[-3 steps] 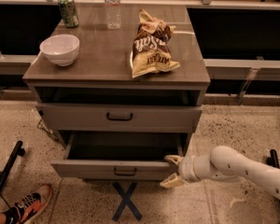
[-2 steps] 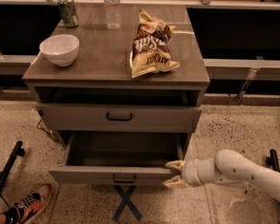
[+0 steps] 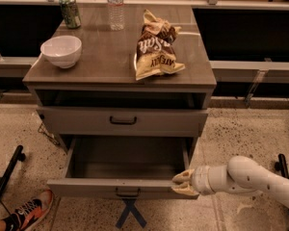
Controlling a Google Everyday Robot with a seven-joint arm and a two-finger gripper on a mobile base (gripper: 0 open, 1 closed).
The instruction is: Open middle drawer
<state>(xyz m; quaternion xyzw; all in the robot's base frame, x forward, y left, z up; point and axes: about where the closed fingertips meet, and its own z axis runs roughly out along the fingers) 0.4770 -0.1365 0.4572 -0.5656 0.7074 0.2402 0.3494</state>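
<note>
The middle drawer (image 3: 101, 188) is grey wood-grain with a small black bar handle (image 3: 127, 192). It stands pulled far out of the cabinet, and its inside looks empty. My gripper (image 3: 183, 184) is at the right end of the drawer's front panel, touching its corner, with the white arm (image 3: 245, 177) coming in from the right. The drawer above (image 3: 123, 121) is closed, with its black handle showing. Anything below the open drawer is hidden by it.
On the cabinet top (image 3: 106, 66) are a white bowl (image 3: 61, 50), a green can (image 3: 69, 10), a water bottle (image 3: 115, 6) and a chip bag (image 3: 155, 45). A blue X (image 3: 130, 214) marks the floor. A shoe (image 3: 31, 209) and a black pole (image 3: 6, 179) are at the left.
The middle drawer has slid further out toward the camera. My gripper has moved with its right front corner, lower in the view.
</note>
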